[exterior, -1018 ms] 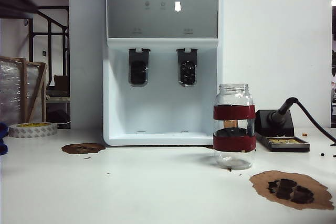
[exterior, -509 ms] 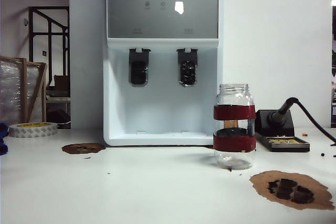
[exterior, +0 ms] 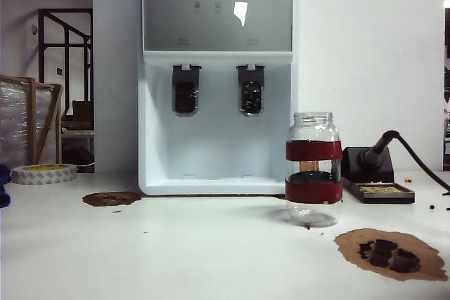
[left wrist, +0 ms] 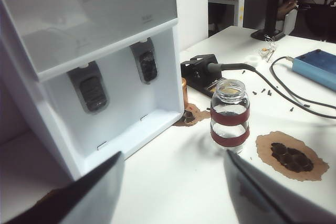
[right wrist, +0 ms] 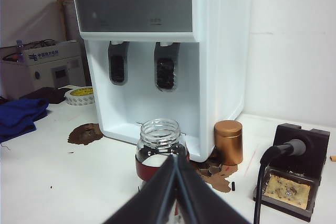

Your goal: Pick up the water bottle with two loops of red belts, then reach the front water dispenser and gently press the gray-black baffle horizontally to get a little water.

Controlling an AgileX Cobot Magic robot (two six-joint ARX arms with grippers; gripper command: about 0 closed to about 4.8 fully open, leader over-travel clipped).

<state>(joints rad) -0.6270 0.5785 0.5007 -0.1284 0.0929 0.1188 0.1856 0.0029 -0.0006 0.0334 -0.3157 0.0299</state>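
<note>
1. We see a dark arm part leave the top-left corner of the exterior view; on the table, nothing shifts.
2. Our left gripper [left wrist: 173, 192] hangs released, jaws wide, well short of the bottle [exterior: 313, 168]; the grasp remains undone.
3. The dispenser [exterior: 218, 75] stands rear-centre, its baffle [exterior: 251, 90] untouched.
4. The bottle stands upright, empty, lidless, right of the dispenser bay: clear glass, two red bands.
5. Our right gripper [right wrist: 176, 167] stays clenched, empty, well short of the bottle.
</note>
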